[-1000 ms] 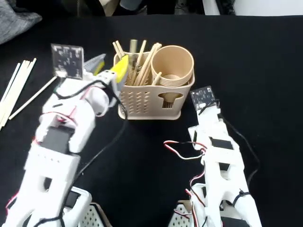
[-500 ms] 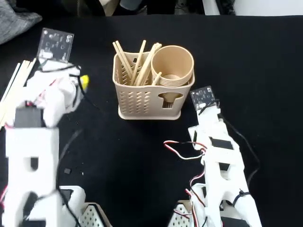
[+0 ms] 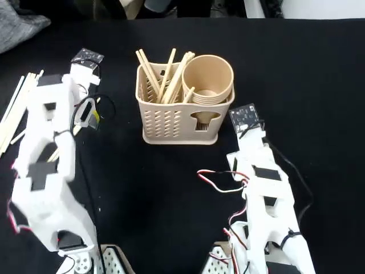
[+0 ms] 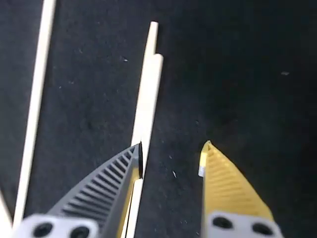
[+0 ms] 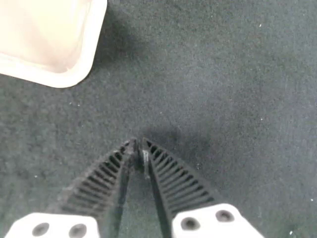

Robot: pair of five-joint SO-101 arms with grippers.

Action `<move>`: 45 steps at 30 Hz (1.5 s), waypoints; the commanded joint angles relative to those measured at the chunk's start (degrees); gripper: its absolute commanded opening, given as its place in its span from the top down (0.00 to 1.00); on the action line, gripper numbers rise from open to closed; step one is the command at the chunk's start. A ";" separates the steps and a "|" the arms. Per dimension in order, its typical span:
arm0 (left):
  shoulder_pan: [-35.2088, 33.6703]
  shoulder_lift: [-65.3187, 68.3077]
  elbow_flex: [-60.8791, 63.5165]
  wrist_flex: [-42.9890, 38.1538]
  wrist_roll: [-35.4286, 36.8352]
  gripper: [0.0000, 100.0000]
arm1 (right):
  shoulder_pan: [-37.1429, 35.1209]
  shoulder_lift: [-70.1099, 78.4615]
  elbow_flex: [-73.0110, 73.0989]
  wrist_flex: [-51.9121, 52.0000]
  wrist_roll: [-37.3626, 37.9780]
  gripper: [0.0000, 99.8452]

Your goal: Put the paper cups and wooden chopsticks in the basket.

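The beige basket [image 3: 171, 123] stands at the table's middle, with several wooden chopsticks [image 3: 165, 77] upright in one side and stacked paper cups [image 3: 208, 77] in the other. More loose chopsticks [image 3: 12, 111] lie on the black cloth at the far left. My left gripper [image 4: 171, 148] hangs open just above two of these chopsticks [image 4: 146, 94]; its grey finger [image 4: 116, 183] lies over them and the yellow finger [image 4: 223, 183] is beside them. The right gripper [image 5: 136, 148] is shut on nothing, low over the cloth by the basket's corner [image 5: 49, 49].
Black cloth covers the whole table. The left arm [image 3: 48, 142] stands between the loose chopsticks and the basket. The right arm [image 3: 262, 182] lies in front of the basket's right corner. A grey cloth [image 3: 20, 25] sits at the back left.
The left arm swung away from the basket, leftward and down, and is now over the loose chopsticks. The right arm has not moved.
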 commanded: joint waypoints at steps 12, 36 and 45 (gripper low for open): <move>-1.63 34.37 -46.11 29.71 -10.11 0.94 | 0.70 -1.45 -0.31 -0.62 0.53 0.99; 2.86 -3.96 -13.67 20.40 -3.43 0.97 | 0.70 -1.45 -0.31 -0.62 0.53 0.99; -0.22 -5.80 7.60 -5.80 -3.34 0.80 | 0.70 -1.45 -0.31 -0.62 0.53 0.99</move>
